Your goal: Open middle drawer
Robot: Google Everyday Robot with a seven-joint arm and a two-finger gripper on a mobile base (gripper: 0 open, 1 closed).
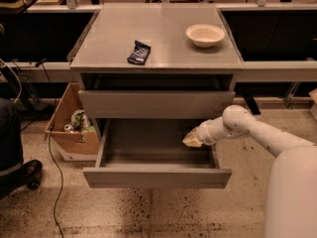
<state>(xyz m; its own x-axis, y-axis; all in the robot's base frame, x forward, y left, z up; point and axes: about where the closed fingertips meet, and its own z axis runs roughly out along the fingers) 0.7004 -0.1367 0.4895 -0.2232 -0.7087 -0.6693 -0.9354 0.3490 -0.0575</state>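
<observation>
1. Nearest the camera, at the lower right, the robot's white body (292, 197) fills the corner. Its one arm (247, 128) reaches left and away toward the table (163, 61).
2. On the speckled floor (148, 212) in front of the table there is open room across the whole width. One thin cable (53, 177) trails over it at the left.
3. Next comes the middle drawer (156, 177). It stands pulled well out, and its flat grey front is the nearest edge of the table. Its grey box interior is open to view, and the bottom shows bare across the left and centre.
4. Inside that drawer, at the right, the gripper (192, 139) hangs close beside the right wall and near the back. It is closed. Nothing can be seen in its grasp.
5. Left of the table one cardboard box (62, 138) sits on the floor, just beside the drawer's left side. A few small items lie in it.
6. Above the open drawer a second grey drawer front (153, 104) sits far back from the open one, with a dark recess over it. That makes two drawer fronts in view.
7. Farther off, the tabletop carries two things, well apart. One dark packet (139, 52) lies left of centre. One pale bowl (205, 34) stands upright toward the back right, short of the right edge.
</observation>
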